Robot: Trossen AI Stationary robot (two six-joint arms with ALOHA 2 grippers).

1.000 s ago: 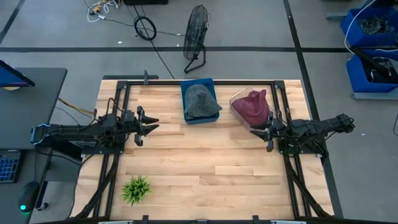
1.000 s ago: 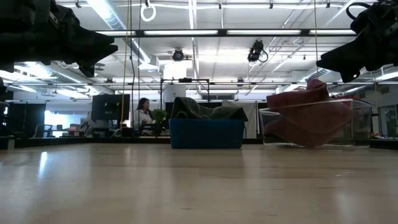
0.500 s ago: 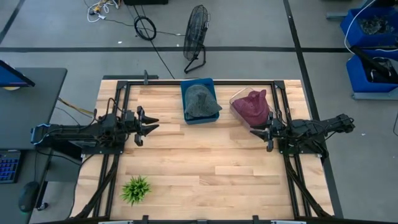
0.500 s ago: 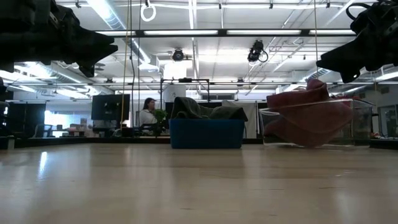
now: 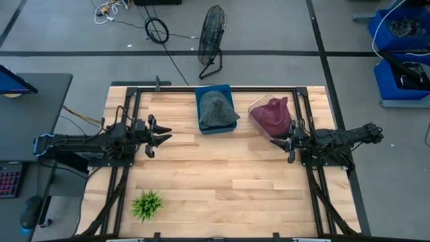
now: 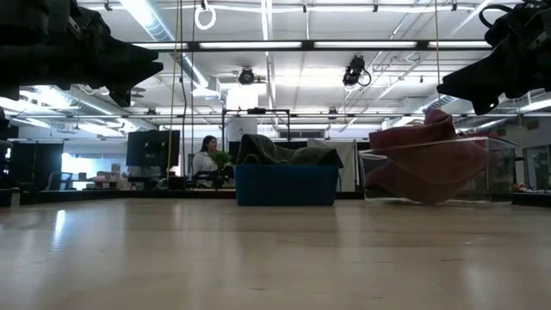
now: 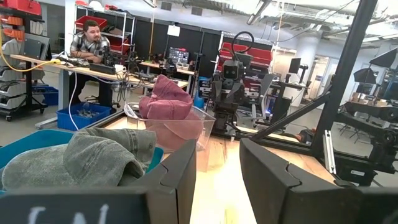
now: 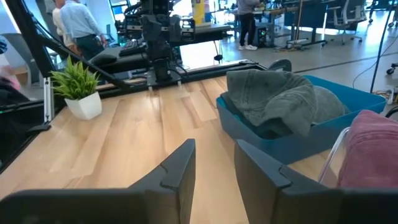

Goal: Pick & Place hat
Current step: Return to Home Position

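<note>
A grey-green hat (image 5: 216, 109) lies heaped in a blue bin (image 5: 201, 124) at the table's far edge, seen too in the low view (image 6: 284, 153) and both wrist views (image 7: 93, 158) (image 8: 280, 99). A maroon hat (image 5: 272, 114) fills a clear bin (image 5: 254, 121) on the far right (image 6: 422, 159) (image 7: 168, 106). My left gripper (image 5: 163, 135) hovers open near the table's left edge, above the wood. My right gripper (image 5: 279, 144) hovers open at the right edge, just near of the clear bin. Neither touches anything.
A small potted plant (image 5: 146, 204) stands at the near-left corner (image 8: 78, 90). Bare wood (image 5: 222, 175) stretches between the arms. A black frame (image 5: 134, 87) rims the table. A floor fan (image 5: 211, 33) stands beyond the far edge. People show in the room behind.
</note>
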